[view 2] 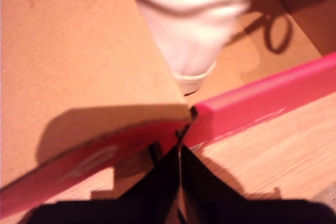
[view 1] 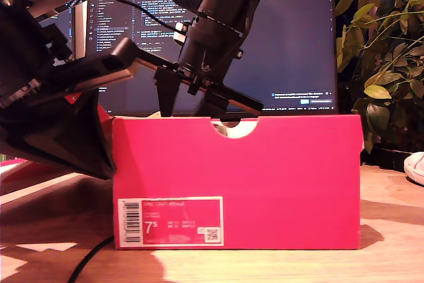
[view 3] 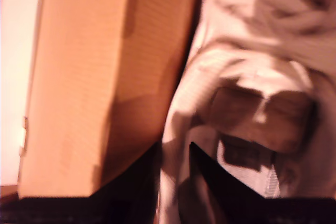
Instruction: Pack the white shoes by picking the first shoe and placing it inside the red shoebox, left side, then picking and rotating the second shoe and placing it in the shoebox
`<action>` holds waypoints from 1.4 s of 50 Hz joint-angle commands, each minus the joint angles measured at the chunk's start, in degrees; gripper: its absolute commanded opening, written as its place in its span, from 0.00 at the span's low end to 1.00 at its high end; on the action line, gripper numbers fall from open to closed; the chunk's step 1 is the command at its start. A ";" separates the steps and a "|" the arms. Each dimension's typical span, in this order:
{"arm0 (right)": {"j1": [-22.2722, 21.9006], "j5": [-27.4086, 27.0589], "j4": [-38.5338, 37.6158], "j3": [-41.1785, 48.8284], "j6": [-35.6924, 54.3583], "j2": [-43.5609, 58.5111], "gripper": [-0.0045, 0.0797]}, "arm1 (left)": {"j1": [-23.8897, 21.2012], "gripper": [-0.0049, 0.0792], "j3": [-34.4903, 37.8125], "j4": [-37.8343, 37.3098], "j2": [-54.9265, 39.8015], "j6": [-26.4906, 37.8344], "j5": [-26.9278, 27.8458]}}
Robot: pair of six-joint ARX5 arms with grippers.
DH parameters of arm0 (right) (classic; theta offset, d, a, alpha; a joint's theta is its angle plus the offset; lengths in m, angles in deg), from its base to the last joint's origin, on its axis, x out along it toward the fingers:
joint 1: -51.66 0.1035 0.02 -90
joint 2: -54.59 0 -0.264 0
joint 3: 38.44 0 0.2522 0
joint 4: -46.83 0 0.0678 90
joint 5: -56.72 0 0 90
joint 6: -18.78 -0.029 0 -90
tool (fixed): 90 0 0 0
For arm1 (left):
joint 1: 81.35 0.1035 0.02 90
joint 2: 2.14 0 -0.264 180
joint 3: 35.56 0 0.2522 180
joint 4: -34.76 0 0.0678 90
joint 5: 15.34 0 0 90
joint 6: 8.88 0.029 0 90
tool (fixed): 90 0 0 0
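Note:
The red shoebox (view 1: 265,177) stands mid-table with its label facing the exterior view. My second gripper (view 1: 192,107) reaches down into it from above, behind the notch. In the second wrist view, my second gripper (view 3: 176,182) is shut on the collar of a white shoe (view 3: 252,77) beside the box's brown inner wall (view 3: 105,77). White shows through the notch (view 1: 235,127). My first gripper (view 2: 179,156) is shut and holds nothing, just outside a red box corner (view 2: 252,108), looking at a white shoe (view 2: 194,30) inside. Another white shoe (view 1: 416,167) lies at the exterior view's right edge.
The first arm (view 1: 59,117) fills the exterior view's left, close to the box's side. A monitor (view 1: 291,38) stands behind the box and a plant (view 1: 384,64) is at the exterior view's right. A black cable (view 1: 89,260) runs over the wooden table (view 1: 391,250).

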 commanded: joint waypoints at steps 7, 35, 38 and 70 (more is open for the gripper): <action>0.59 0.20 -0.11 -1.79 0.39 -0.11 0.31 | 0.00 0.04 0.11 0.24 -0.50 0.39 -0.33; -0.37 -10.05 25.90 -17.07 15.19 -0.98 0.40 | 0.00 0.04 0.13 -0.20 -0.50 0.42 -0.33; -0.90 -10.91 28.02 -17.07 15.37 -1.33 0.40 | 0.02 0.04 0.13 -0.33 -0.50 0.42 -0.33; -13.42 -19.26 38.25 -17.07 -20.92 -3.50 0.40 | 0.02 0.04 0.11 -0.57 -0.50 1.86 -0.31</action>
